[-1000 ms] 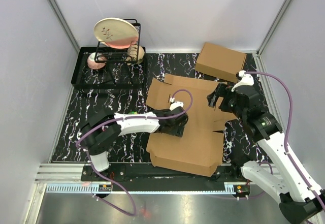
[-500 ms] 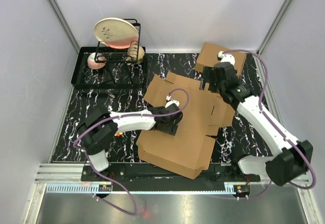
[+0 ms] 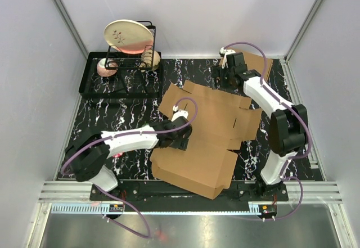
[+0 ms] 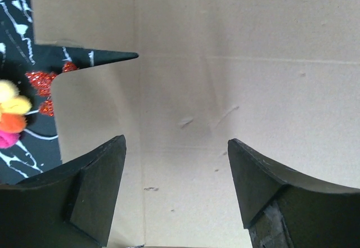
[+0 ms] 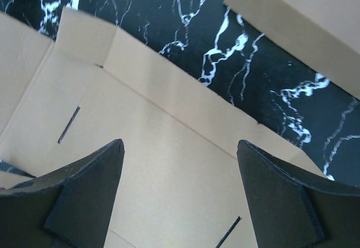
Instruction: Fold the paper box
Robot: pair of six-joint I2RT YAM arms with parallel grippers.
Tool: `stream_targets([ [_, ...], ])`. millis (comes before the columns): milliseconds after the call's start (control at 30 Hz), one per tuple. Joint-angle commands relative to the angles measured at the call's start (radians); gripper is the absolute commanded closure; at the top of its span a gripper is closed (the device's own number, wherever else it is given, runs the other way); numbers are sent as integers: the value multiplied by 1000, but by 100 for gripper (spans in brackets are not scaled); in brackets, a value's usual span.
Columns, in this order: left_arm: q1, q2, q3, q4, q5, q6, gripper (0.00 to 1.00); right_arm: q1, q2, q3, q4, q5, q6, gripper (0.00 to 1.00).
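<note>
The right gripper (image 5: 177, 147) had its jaws spread wide with nothing between them. It hung above the box (image 3: 209, 129) at the sheet's far flap, close to where that flap's edge met the mat (image 5: 185, 28). A second earlier that same gripper had been at about 1 to 2 o'clock of the sheet, over its far right part. It had since swung round to about 12 o'clock. The arm behind it now ran up the right side in a long bend, elbow at 3 o'clock, wrist tipped down over the flap.

The sheet had moved too (slid toward 9 o'clock and turned a little), so its near corner lay closer to the left base. I took this to mean the far flap was the next part to be lifted, with the folding barely begun. The box lay largely flat and open on the mat, mid-table.

The left gripper (image 4: 177, 147) also stood open and empty, its fingers low over the middle panel with a cut notch at 10 o'clock of them. I could not tell whether the tips touched the cardboard. Its arm stretched low from 8 o'clock, reaching less far than before, seemingly to steady the sheet. The made-up box (image 3: 263, 62) sat just past the right wrist, at 1 o'clock.
</note>
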Motion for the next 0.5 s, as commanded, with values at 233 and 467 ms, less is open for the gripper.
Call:
stream_targets([
  [233, 4, -171, -139, 200, 60, -28, 25, -82, 137, 71, 61, -326, -214, 16],
  [467, -1, -161, -234, 326, 216, -87, 31, -140, 229, 117, 63, -420, -222, 24],
])
